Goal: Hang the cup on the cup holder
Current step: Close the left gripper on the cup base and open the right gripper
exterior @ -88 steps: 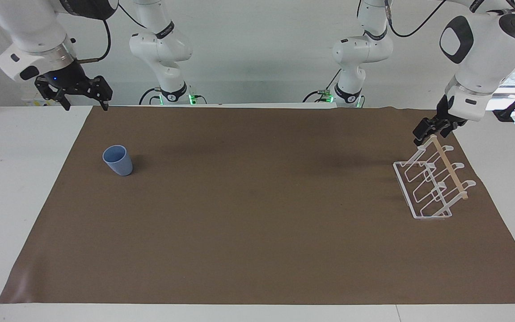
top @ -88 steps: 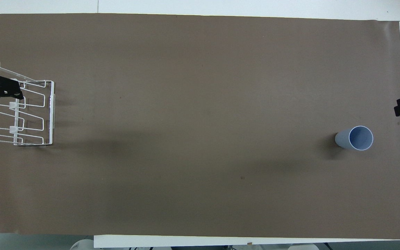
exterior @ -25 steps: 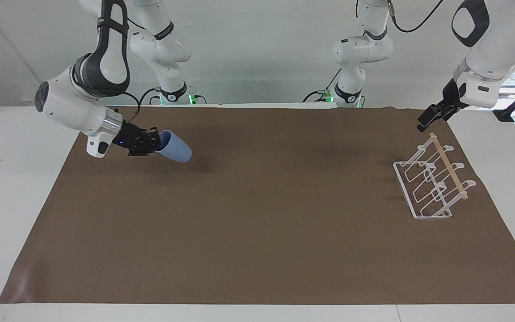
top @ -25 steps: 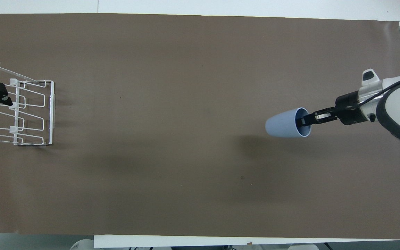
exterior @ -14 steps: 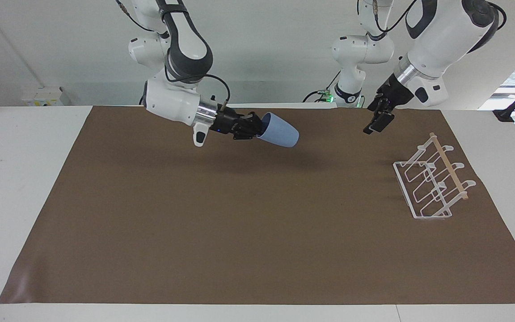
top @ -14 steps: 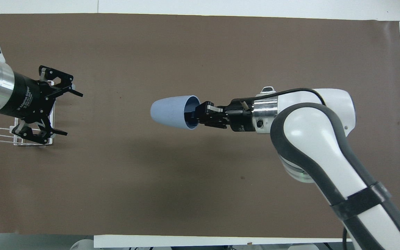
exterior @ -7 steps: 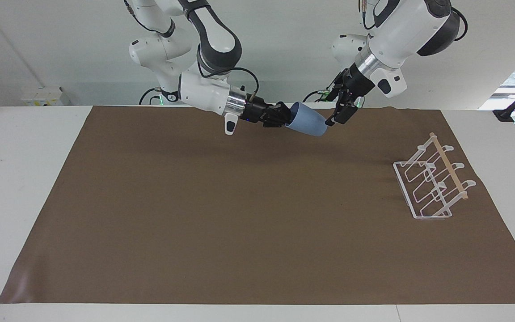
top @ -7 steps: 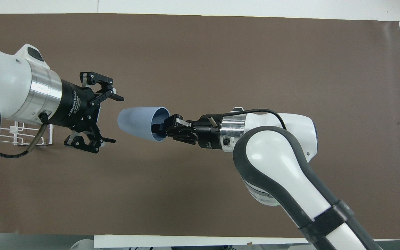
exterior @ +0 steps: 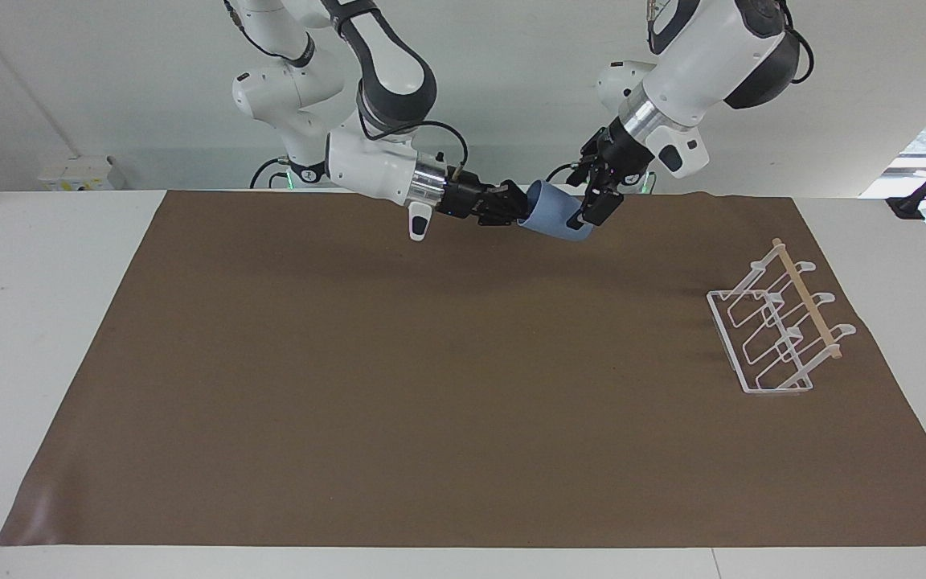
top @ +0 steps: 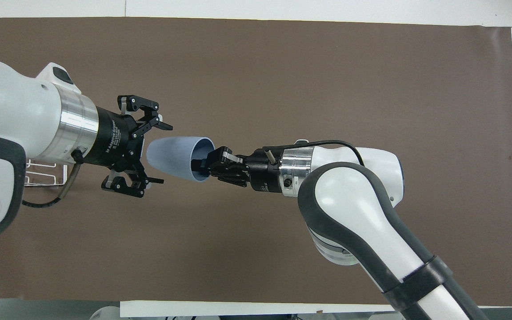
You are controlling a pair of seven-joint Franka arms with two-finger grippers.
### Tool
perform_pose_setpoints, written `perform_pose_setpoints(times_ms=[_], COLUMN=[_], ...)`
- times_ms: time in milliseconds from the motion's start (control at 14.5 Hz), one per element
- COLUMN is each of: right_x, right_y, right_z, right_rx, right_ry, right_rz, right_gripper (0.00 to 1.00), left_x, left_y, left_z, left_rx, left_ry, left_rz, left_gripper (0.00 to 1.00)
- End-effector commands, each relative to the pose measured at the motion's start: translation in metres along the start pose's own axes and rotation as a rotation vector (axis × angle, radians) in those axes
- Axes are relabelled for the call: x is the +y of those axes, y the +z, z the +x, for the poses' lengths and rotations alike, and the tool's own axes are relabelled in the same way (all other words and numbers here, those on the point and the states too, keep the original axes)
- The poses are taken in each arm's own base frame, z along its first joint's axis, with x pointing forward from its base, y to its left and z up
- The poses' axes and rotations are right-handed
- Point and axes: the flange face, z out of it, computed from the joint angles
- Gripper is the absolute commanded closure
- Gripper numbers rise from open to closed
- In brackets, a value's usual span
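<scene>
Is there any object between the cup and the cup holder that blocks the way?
Nothing on the mat does. The cup, held in the air by the right gripper, has only the open left gripper at its base end. The brown mat toward the cup holder shows no other object.

A small light blue plastic tumbler [exterior: 556, 219] is held on its side in the air above the brown mat [exterior: 431, 386], gripped at its rim by the right gripper [exterior: 516, 211], with its narrower base turned toward the left arm's end of the table. The left gripper [exterior: 596, 203] is positioned at the tumbler's base with its fingers spread apart on either side of it; contact cannot be confirmed. A white wire rack with slanted looped prongs and a thin wooden rod across the top [exterior: 778, 328] is seen standing on the mat at the left arm's end of the table, well apart from both grippers.
</scene>
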Motion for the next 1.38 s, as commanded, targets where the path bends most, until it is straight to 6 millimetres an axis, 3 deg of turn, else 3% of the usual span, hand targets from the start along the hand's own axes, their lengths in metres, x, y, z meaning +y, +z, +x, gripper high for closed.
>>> perform_pose_setpoints(times_ms=[0, 138, 207, 277, 484, 691, 761, 968, 1106, 1314], right_x=[-0.004, -0.004, -0.004, -0.004, -0.005, -0.005, -0.005, -0.006, -0.013, -0.015], right_y=[-0.001, 0.0, 0.0, -0.001, -0.001, -0.001, -0.002, -0.014, -0.05, -0.106], right_z=[-0.003, -0.003, -0.003, -0.003, -0.003, -0.001, 0.0, 0.009, 0.03, 0.058], right_rx=[0.005, 0.005, 0.005, 0.006, 0.005, 0.015, 0.028, 0.068, 0.131, 0.137], right_ry=[0.015, 0.014, 0.013, 0.012, 0.013, 0.008, 0.01, 0.005, -0.01, -0.139], right_rz=[0.016, 0.015, 0.015, 0.017, 0.018, 0.017, 0.015, 0.016, 0.026, -0.101], right_gripper=[1.0, 1.0, 1.0, 1.0, 0.99, 0.39, 0.0, 0.0, 0.0, 0.0], left_x=[-0.016, -0.015, -0.015, -0.017, -0.013, -0.008, -0.007, -0.004, 0.004, 0.008], left_y=[0.018, 0.019, 0.022, 0.023, 0.021, 0.013, 0.011, 0.005, -0.001, -0.004], left_z=[-0.006, -0.004, -0.002, -0.003, 0.0, -0.001, -0.001, 0.006, 0.031, 0.052], left_rx=[-0.008, -0.007, -0.006, -0.003, -0.004, 0.025, 0.067, 0.087, 0.094, 0.231], left_ry=[0.006, 0.006, -0.001, 0.013, 0.012, 0.005, -0.01, -0.055, -0.106, -0.087], left_rz=[-0.001, -0.009, -0.007, -0.003, -0.011, -0.001, -0.009, -0.019, -0.015, -0.037], left_gripper=[0.01, 0.1, 0.48, 0.99, 1.0, 1.0, 1.0, 1.0, 1.0, 1.0])
